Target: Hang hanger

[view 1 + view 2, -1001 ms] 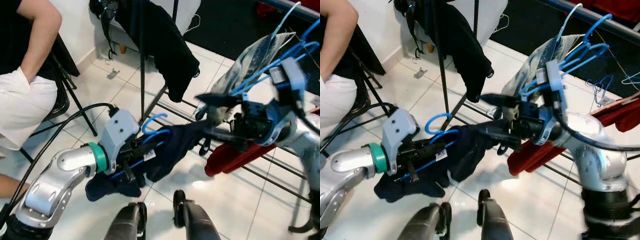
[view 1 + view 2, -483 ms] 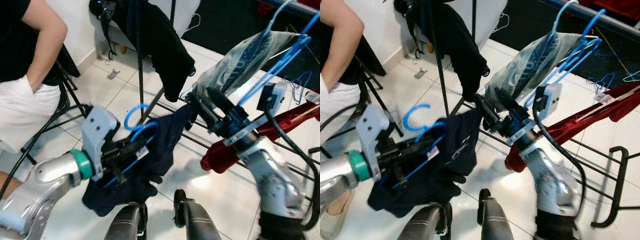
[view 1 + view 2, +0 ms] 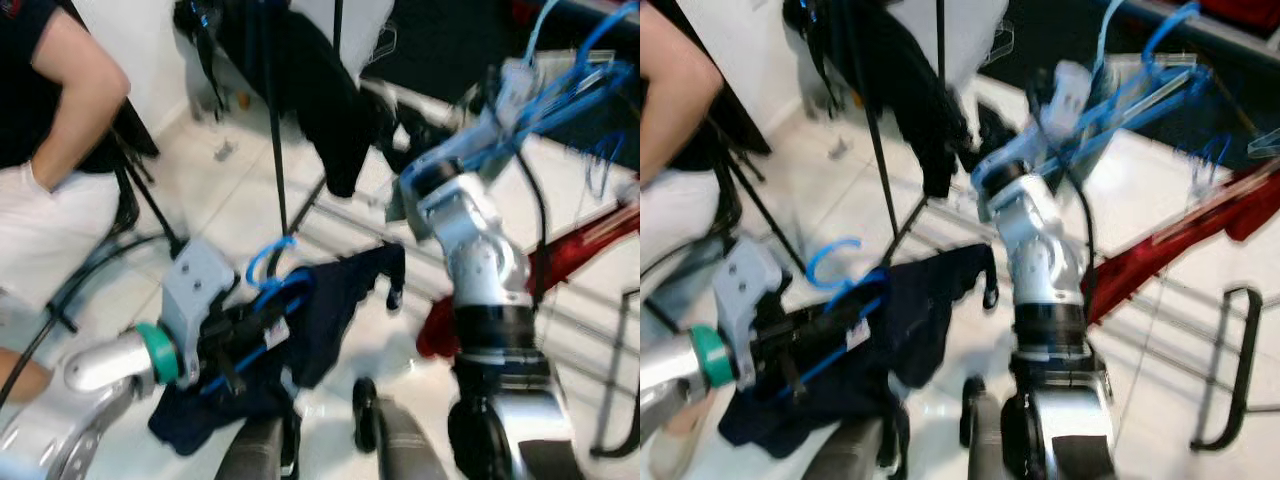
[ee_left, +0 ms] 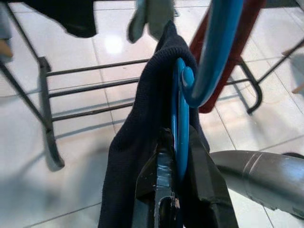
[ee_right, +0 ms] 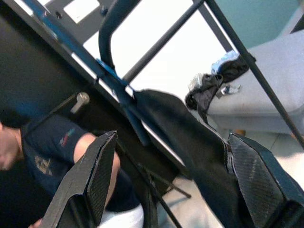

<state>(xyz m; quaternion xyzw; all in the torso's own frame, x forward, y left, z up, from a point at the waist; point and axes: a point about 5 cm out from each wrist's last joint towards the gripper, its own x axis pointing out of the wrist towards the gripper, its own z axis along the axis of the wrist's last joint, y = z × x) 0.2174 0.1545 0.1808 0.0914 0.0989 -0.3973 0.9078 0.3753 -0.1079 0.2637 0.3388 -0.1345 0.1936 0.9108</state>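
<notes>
Here the left gripper (image 4: 176,166) sits low and closest to the robot, its fingers (image 4: 154,178) clamped on the blue hanger (image 3: 268,300) just below the hook, with the dark shirt (image 3: 330,310) draped over the hanger and sagging toward the tiled floor (image 3: 240,190). Gripping near the neck probably leaves the hook (image 3: 830,258) free to catch a rail, and it points up and away from the robot. The left arm (image 3: 110,365) is bent and reaches forward at about knee height, wrist turned so the hanger lies nearly level; it will need lifting before the hook can meet anything.

Further out, the right arm (image 3: 470,235) is raised steeply, elbow high, forearm reaching up toward the rail (image 3: 1160,85) where other blue hangers are bunched. The right gripper (image 5: 180,175) has its fingers spread wide with nothing between them, perhaps to steady or clear a spot on that rail.

Beyond, a red garment (image 3: 590,235) hangs above the low rack (image 4: 76,85) bars, a black garment (image 3: 330,110) hangs from a stand, and a seated person (image 3: 50,190) is at the far left.
</notes>
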